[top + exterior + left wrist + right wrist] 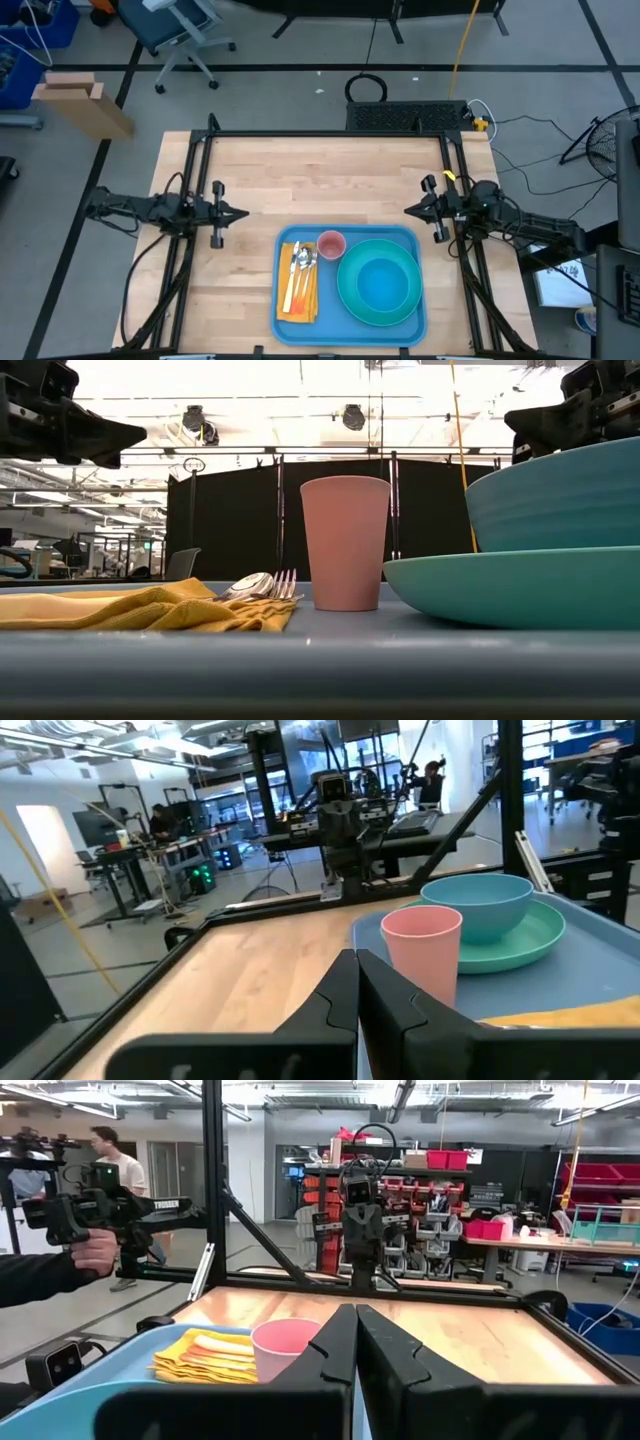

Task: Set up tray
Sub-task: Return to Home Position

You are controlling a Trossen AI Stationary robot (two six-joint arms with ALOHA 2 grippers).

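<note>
The pale wooden table (320,180) sits inside a black frame on a workshop floor. At its front edge lies the tray (298,236), smooth blue plastic with a raised rim. It carries a rumpled yellow napkin (150,610) with cutlery (262,585), a matte pink cup (345,540), and a bowl (385,283) on a round turquoise plate (345,295). Farther back, the left gripper (240,213) and right gripper (410,210) face each other, clear of the tray, fingers pressed together and empty. Only the right wrist view shows a person's hand (95,1252) holding a camera rig.

Napkin (298,287), cup (331,244), plate (343,287) left to right on tray (350,336)
</note>
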